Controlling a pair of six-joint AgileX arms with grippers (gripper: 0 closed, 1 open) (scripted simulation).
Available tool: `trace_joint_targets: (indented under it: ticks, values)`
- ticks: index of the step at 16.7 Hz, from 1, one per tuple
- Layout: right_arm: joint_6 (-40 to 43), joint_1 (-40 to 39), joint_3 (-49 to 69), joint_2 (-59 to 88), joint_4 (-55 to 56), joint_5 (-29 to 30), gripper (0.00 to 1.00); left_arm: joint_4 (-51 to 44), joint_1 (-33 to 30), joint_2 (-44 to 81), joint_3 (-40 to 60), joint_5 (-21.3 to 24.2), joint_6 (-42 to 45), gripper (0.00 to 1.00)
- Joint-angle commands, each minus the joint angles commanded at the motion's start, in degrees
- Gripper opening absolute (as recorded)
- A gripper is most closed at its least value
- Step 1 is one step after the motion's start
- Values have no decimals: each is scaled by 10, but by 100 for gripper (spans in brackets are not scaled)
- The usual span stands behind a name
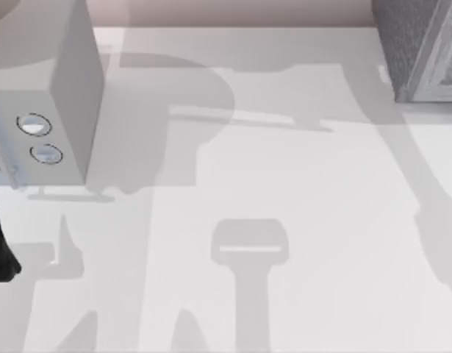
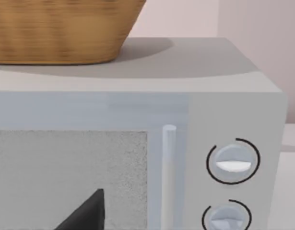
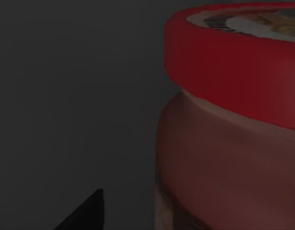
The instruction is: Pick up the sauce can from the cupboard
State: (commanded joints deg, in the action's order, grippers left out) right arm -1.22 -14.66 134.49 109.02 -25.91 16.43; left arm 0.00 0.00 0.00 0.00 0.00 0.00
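- The sauce can (image 3: 233,120), with its red rim and brownish body, fills the near side of the right wrist view. It stands in a dim, dark grey space, which I take to be the inside of the cupboard (image 1: 420,48).
- The right gripper's own dark fingertip (image 3: 85,213) pokes in beside the can, apart from it. I cannot tell whether the claw is spread or pressed together, and nothing appears pinched.
- Risk, as I judge it: the can sits off to one side of the finger rather than between the jaws, so closing now could shove or topple it. In that tight space, a sideways correction could also knock the cupboard wall.
- The left gripper's fingertip (image 2: 85,215) hangs in front of the smooth light grey box (image 2: 137,158) with two round dials (image 2: 232,160). Its claw state cannot be told either.
- A woven basket (image 2: 61,28) rests on top of that box.
- From above, the white table (image 1: 284,184) carries the dial box at far left and the cupboard at far right, well apart.
- A pale pinkish wall (image 1: 233,11) runs behind the table.
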Motion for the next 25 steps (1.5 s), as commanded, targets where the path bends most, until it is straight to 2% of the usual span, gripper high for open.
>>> trace_joint_targets:
  ticks: [2, 15, 25]
  values:
    - [0, 0, 0, 0, 0, 0, 100, 0, 0, 0, 0, 0, 0, 100]
    - [0, 0, 0, 0, 0, 0, 2, 0, 0, 0, 0, 0, 0, 100]
    - [-1, -3, 0, -2, -1, 1, 0, 0, 0, 0, 0, 0, 0, 100]
